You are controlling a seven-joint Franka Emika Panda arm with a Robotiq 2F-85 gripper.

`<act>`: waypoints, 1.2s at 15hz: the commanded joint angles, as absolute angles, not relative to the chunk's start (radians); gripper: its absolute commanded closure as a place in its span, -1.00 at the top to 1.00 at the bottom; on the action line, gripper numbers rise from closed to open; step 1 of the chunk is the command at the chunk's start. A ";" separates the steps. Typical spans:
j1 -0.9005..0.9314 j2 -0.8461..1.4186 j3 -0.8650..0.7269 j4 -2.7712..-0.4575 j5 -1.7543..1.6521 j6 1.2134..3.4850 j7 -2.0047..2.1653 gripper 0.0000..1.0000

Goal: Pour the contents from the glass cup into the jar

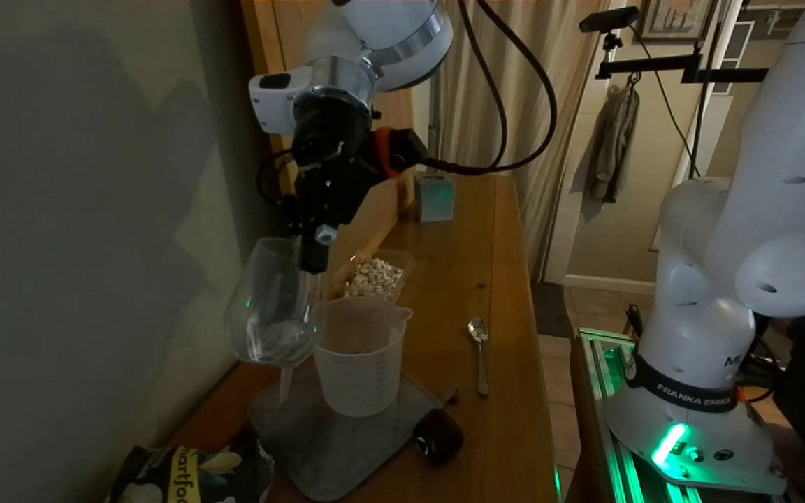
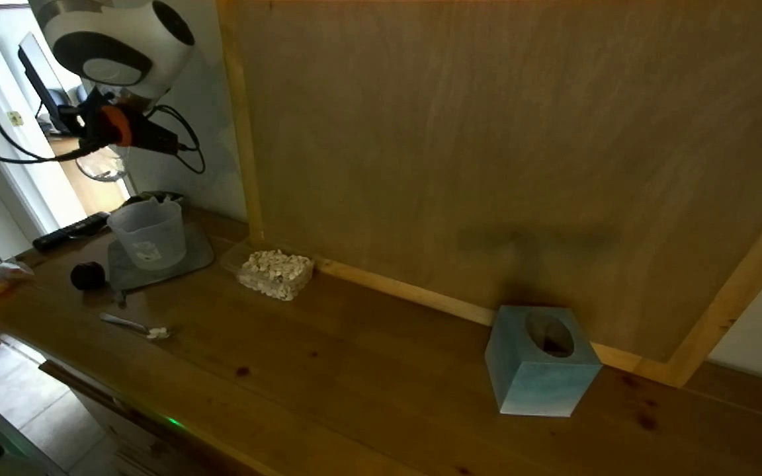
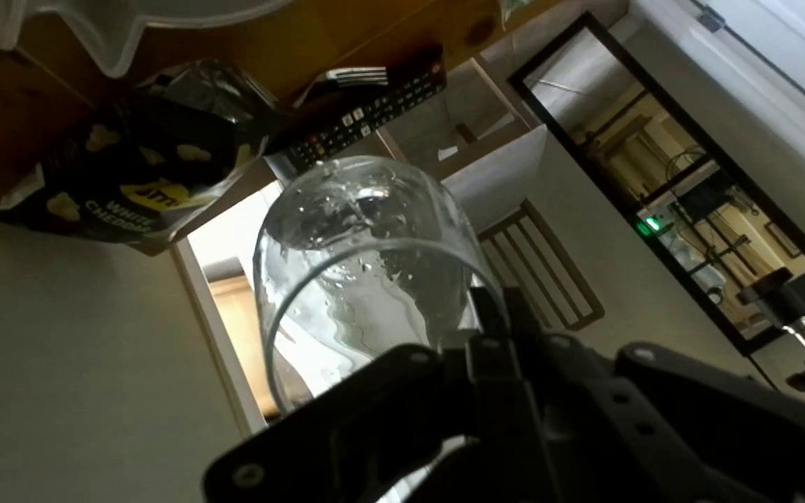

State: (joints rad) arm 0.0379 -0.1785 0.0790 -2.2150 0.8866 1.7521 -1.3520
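Wrist view, gripper (image 3: 503,309) pinched tight on rounded clear glass cup (image 3: 367,262), translucent pitcher (image 3: 112,35) nearby, crinkled snack bag (image 3: 133,164) beyond

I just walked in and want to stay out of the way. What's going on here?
A robot arm has a clear glass cup by the rim, its pincer shut on the glass. The cup hangs mouth-up in the air, leaning a little, beside a translucent pitcher. The pitcher stands on a flat grey board on the wooden counter. No stream shows, and I can't tell what the cup holds.
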 commanded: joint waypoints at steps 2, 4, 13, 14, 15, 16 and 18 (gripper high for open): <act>0.063 -0.247 0.107 -2.187 0.727 1.821 -1.127 -0.98; 0.072 -0.262 0.111 -2.177 0.674 1.827 -1.052 -0.98; 0.093 -0.372 0.100 -2.198 0.442 1.920 -0.690 -0.98; 0.097 -0.381 0.097 -2.197 0.431 1.922 -0.670 -0.98; 0.115 -0.336 0.075 -2.185 0.459 1.903 -0.728 -0.91; 0.117 -0.347 0.074 -2.185 0.449 1.907 -0.707 -0.91; 0.120 -0.360 0.073 -2.186 0.444 1.907 -0.690 -0.91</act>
State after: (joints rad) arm 0.0776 -0.3623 0.1095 -2.1866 0.4586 1.9028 -0.7018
